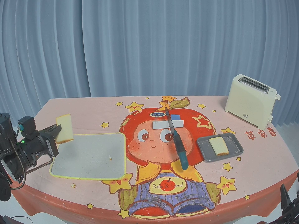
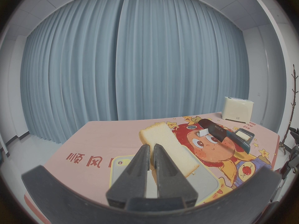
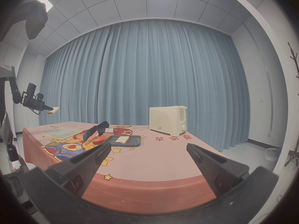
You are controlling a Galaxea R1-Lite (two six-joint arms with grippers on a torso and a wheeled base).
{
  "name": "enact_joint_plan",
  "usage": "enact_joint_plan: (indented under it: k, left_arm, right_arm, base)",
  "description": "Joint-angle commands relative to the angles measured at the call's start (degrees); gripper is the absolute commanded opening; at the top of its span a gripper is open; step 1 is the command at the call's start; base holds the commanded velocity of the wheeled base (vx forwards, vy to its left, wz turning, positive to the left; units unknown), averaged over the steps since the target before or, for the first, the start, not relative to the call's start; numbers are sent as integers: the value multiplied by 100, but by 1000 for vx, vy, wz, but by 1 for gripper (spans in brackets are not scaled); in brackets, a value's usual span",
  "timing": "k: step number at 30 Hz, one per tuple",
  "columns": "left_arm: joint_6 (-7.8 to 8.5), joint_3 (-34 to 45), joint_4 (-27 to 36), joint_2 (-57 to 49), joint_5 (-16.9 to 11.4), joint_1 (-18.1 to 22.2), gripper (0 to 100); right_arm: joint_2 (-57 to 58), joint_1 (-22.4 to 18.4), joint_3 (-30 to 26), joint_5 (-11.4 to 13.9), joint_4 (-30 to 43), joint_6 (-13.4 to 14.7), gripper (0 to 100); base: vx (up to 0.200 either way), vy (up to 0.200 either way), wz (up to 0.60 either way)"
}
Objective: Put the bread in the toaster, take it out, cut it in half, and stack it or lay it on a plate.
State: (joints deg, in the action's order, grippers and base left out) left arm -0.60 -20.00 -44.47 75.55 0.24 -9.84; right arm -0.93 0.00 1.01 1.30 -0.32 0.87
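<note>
The last step is judged to be in hand. The first bread half is already laid on the grey plate, and the second bread half is held by the left pincer. This pincer is closed almost fully on one edge of the slice. The slice is thus held upright and a little tilted, in the air above the far left corner of the cutting board. A small crumb is seen on the board. The knife lies on the worktop between the board and the plate, and the toaster stands at the far right.

For the next move, the held slice must be carried to the right, over the knife. It must then be lowered flat onto the first half or beside it, and only then released.

The left arm is stretched in from the left side of the worktop, with the wrist about level. The right pincer is wide open and holds nothing. It is placed low, off the near right edge of the worktop.
</note>
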Motion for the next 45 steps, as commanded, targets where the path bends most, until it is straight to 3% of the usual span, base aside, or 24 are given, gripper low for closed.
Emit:
enact_joint_plan:
  k: [1, 37, 45]
  left_arm:
    - [-2, -21, 70, -180, 2, -45, 0]
    - [-11, -91, 193, -383, 64, -36, 0]
    - [-11, -74, 193, -427, 64, -36, 0]
  right_arm:
    - [49, 0, -101, 1, 5, 1, 100]
    - [49, 9, -101, 10, 14, 1, 100]
    - [49, 0, -101, 10, 14, 10, 100]
  base:
    - [0, 0, 0]
    - [0, 0, 0]
    - [0, -200, 0]
